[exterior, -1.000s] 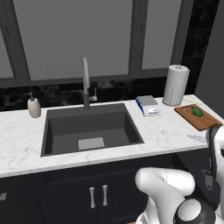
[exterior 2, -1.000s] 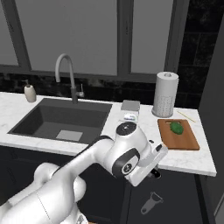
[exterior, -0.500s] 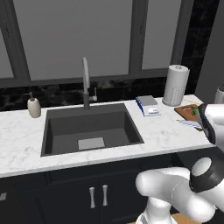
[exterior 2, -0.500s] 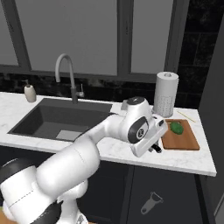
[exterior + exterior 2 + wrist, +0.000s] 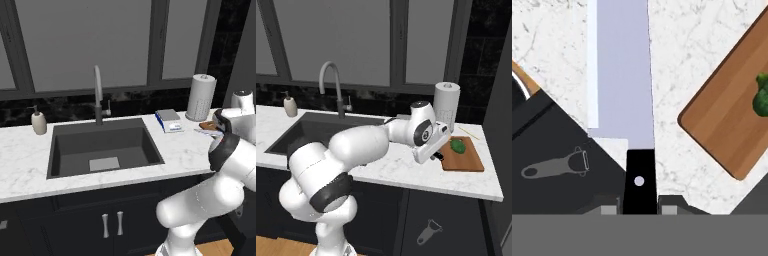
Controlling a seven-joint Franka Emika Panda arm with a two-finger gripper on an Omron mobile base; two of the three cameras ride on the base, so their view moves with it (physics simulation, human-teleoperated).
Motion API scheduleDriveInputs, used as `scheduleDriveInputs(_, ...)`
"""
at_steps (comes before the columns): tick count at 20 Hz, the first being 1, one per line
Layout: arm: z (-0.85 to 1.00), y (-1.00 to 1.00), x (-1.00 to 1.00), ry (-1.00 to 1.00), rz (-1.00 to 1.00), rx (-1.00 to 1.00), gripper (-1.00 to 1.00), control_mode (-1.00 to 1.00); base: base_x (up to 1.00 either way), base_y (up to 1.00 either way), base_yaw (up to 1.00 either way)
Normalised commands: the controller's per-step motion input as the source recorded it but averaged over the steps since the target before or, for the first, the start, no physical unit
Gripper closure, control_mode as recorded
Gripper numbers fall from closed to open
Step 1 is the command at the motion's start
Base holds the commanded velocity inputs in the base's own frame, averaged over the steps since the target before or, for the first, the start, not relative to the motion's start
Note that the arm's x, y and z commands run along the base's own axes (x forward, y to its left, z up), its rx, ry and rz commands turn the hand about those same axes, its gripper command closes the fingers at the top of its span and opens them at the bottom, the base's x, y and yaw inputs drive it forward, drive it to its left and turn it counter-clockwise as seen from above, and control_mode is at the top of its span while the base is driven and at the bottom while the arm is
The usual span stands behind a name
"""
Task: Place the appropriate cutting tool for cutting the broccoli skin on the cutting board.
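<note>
The claw (image 5: 639, 206), clamped on the knife (image 5: 623, 80), may gouge the broccoli (image 5: 760, 97) at 2 o'clock on the cutting board (image 5: 729, 120).

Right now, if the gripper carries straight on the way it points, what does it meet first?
Probably the white marble counter, blade tip of the black-handled knife first; the reddish-brown wooden cutting board lies off to the side. Depth is unclear.

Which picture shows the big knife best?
The hand view: the knife runs up the middle, its black handle between the jaws. In the right base view only a dark bit pokes out under the hand; the left base view shows only a thin sliver of blade.
</note>
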Motion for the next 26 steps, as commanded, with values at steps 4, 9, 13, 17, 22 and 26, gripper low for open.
scheduleDriveInputs(4,-0.31,-0.53,0.62,0.05,0.00,0.04,1.00,-1.00,0.00,0.00,0.00)
scheduleDriveInputs(9,-0.29,-0.46,0.57,0.06,0.00,0.02,1.00,-1.00,0.00,0.00,0.00)
scheduleDriveInputs(13,-0.25,-0.53,0.43,0.01,0.00,0.06,1.00,-1.00,0.00,0.00,0.00)
scheduleDriveInputs(17,-0.35,-0.34,0.13,0.00,0.00,0.04,1.00,-1.00,0.00,0.00,0.00)
scheduleDriveInputs(22,-0.32,-0.06,0.30,0.00,0.00,0.00,1.00,-1.00,0.00,0.00,0.00)
scheduleDriveInputs(26,-0.38,0.00,0.42,0.00,0.00,0.00,1.00,-1.00,0.00,0.00,0.00)
